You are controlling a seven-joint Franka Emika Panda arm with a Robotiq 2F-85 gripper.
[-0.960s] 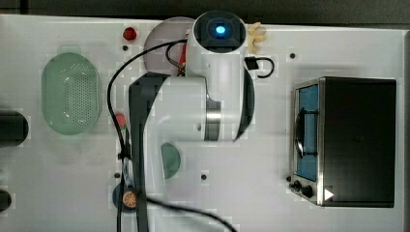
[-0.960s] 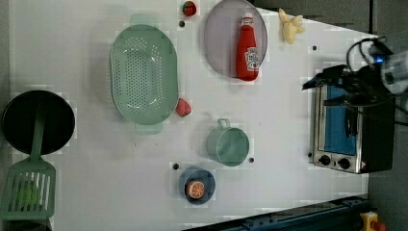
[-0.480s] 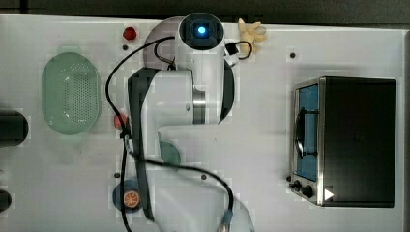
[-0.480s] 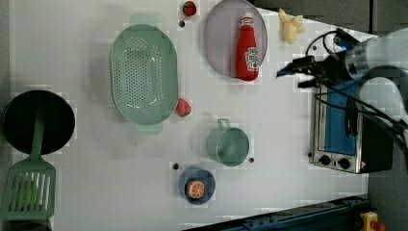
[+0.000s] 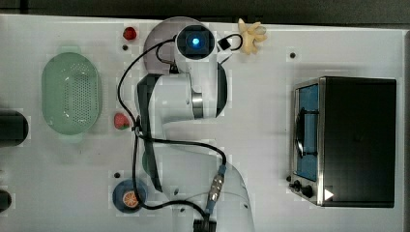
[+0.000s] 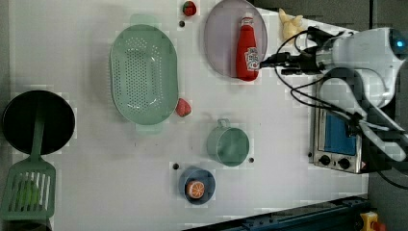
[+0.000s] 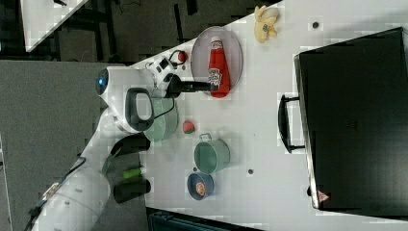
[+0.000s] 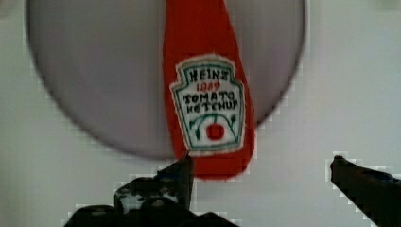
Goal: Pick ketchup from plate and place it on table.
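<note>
While ketchup (image 8: 208,94) overhangs plate (image 8: 94,85) rim, fingers (image 8: 182,177) spread

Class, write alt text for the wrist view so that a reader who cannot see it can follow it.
A red ketchup bottle with a white label lies flat on a grey plate, its base reaching past the rim over the white table. The open claw hovers at that base, holding nothing.

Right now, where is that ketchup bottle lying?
In the left view, the ketchup lies flat on the right part of the lilac plate near the table's far edge, with the open gripper just to its right.
</note>
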